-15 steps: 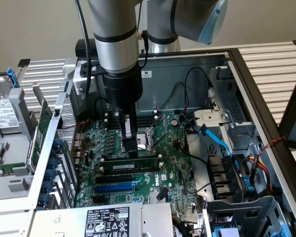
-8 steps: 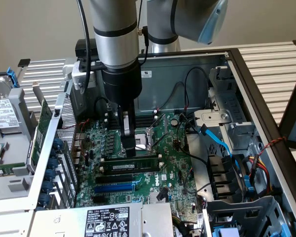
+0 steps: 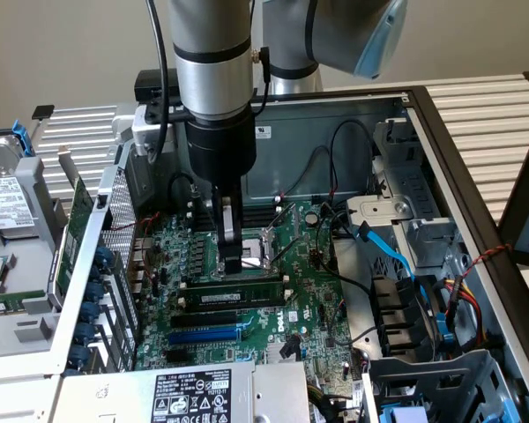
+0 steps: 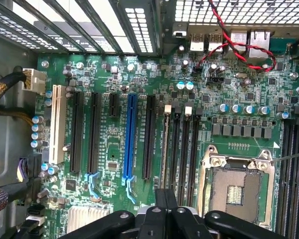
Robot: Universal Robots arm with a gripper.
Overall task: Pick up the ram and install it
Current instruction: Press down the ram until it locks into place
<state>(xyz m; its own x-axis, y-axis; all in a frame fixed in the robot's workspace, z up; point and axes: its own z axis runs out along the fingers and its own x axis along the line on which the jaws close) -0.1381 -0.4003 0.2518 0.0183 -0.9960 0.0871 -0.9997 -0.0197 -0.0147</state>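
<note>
The ram is a long thin green stick with a white label. It stands on edge in a black memory slot on the motherboard, beside the CPU socket. In the wrist view the ram shows edge-on, running along the first slot of a bank of memory slots with white end clips. My gripper comes straight down from above, and its narrow black fingers are just above the stick's top edge, near its middle. The gripper is shut and empty.
The open computer case walls in the board. A blue expansion slot and black slots lie alongside. Blue cables and a drive cage stand at the exterior view's right. A power supply sits in front and a green card at the left.
</note>
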